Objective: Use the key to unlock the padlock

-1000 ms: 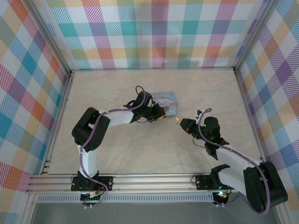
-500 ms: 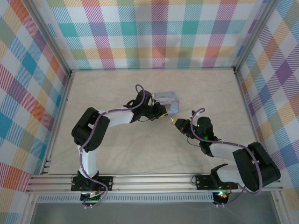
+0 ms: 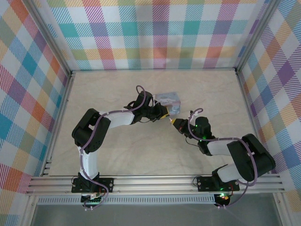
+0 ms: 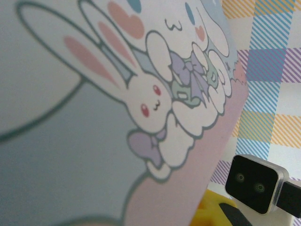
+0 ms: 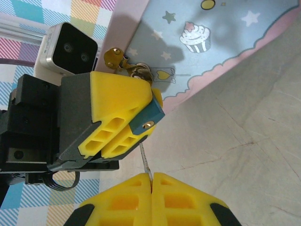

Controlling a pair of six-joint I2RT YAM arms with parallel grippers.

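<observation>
A pale-blue cartoon tin (image 3: 168, 100) lies mid-table. From its brass hasp (image 5: 113, 56) hangs the padlock (image 5: 145, 115), a small dark blue-grey block with a brass keyhole. My left gripper (image 3: 165, 114) is shut on the padlock, its yellow fingers (image 5: 113, 110) clamped round the body. My right gripper (image 5: 152, 175) is shut on the key (image 5: 146, 162), whose thin silver blade points up at the lock. The blade's tip sits just below the keyhole, beside the left finger, and is not inside it. The tin's printed lid (image 4: 94, 117) is very close in the left wrist view.
The right wrist's camera box (image 4: 254, 181) sits just past the tin's edge. Plaid walls (image 3: 150, 33) enclose the beige table (image 3: 122, 150) on three sides. Both arms meet beside the tin, with bare tabletop in front and to the left.
My right arm has swung left and forward, bringing the key from a few centimetres away up to the padlock. The left gripper and tin have barely moved.
</observation>
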